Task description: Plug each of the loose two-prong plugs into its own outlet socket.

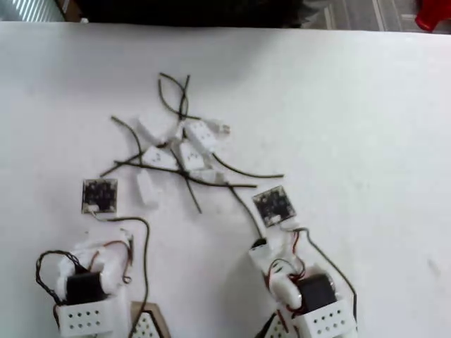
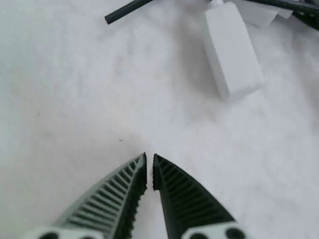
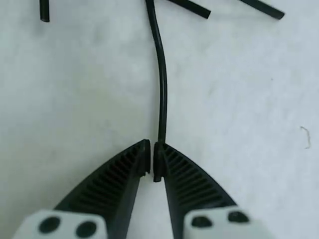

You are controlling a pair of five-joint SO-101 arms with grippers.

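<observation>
White boxy plugs trail black cords. Near them our right gripper pinches one cord; our left gripper is clenched empty.

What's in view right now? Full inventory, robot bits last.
plugs: about five, white, heaped mid-table; overlap hides the exact count
cords: several, black, tangled through the heap
outlet sockets: a few, white blocks with holes, in the mid-table heap
table: 1, white
red object: 1, beyond the table's far edge
perforated piece: 1, pale, near edge beside the left arm
left arm: white and black, near edge
right arm: white and black, near edge
left tool: shut, empty, over bare table
right tool: shut on one cord
</observation>
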